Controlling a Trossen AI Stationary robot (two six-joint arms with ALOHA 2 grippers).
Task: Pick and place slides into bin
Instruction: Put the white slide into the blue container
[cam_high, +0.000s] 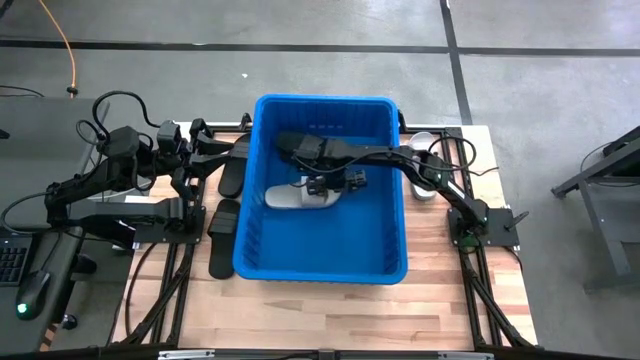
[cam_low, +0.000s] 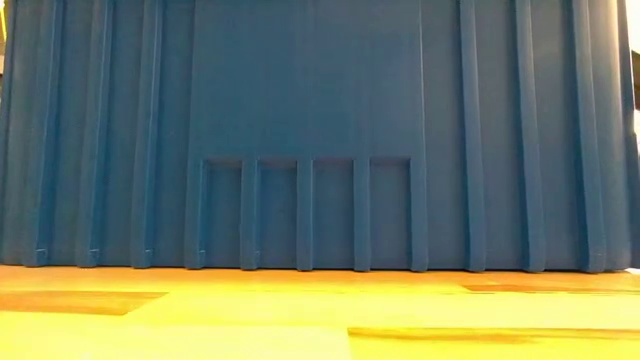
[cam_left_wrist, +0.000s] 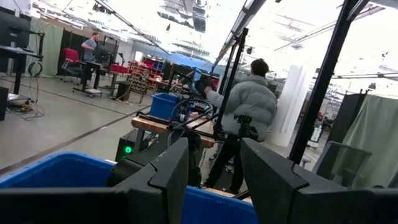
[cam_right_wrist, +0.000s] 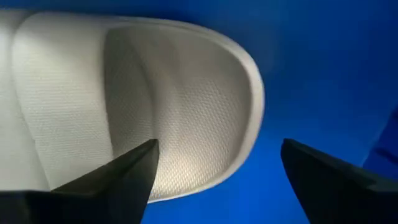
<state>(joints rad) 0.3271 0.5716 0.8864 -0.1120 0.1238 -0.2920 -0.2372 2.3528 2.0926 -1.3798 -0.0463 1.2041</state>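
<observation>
White slide: I see it (cam_high: 298, 196) lying flat on the floor of the bin (cam_high: 385, 265), near the middle.
Right gripper: mine (cam_high: 322, 186) hangs just above that slide, jaws wide apart, holding nothing – in the right wrist view one finger (cam_right_wrist: 127, 174) sits over the slide's edge.
What could go wrong: if I lift carelessly, I think that finger could catch the strap and drag the slide up – or flip it.
Black slides: a few (cam_high: 224, 219) lie on the surface, just beside the bin's left wall.
Left gripper: it (cam_left_wrist: 214, 180) waits near them, partly open and empty.
Other worry: the bin is tall, so I might bump its wall.
</observation>
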